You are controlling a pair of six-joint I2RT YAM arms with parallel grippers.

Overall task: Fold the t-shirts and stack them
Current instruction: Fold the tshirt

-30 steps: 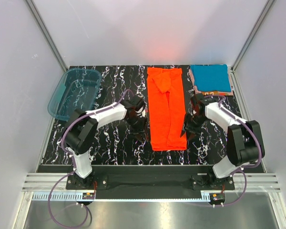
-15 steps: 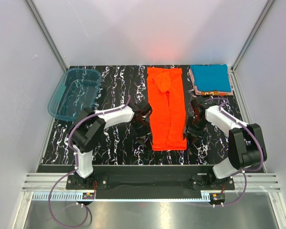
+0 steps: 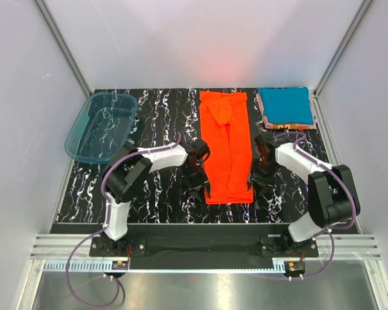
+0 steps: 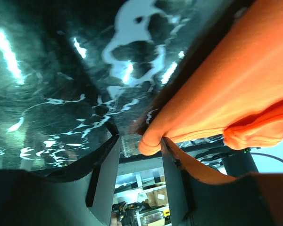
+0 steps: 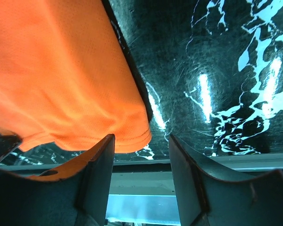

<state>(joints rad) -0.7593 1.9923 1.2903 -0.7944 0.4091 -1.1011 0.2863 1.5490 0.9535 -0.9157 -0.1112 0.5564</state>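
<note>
- We find the orange-red t-shirt [image 3: 227, 145], soft fine-knit cloth folded into a long strip, lying mid-worktop [image 3: 158, 123], long axis near-to-far.
- The left fingers [image 4: 106, 179] and right fingers [image 5: 96, 174] stand released, each pair straddling a near corner.

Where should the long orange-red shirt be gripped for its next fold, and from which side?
Grip its two near corners, one per arm, each from its own outer side. The orange-red shirt lies as a flat narrow strip, with those corners between the open jaws.
</note>
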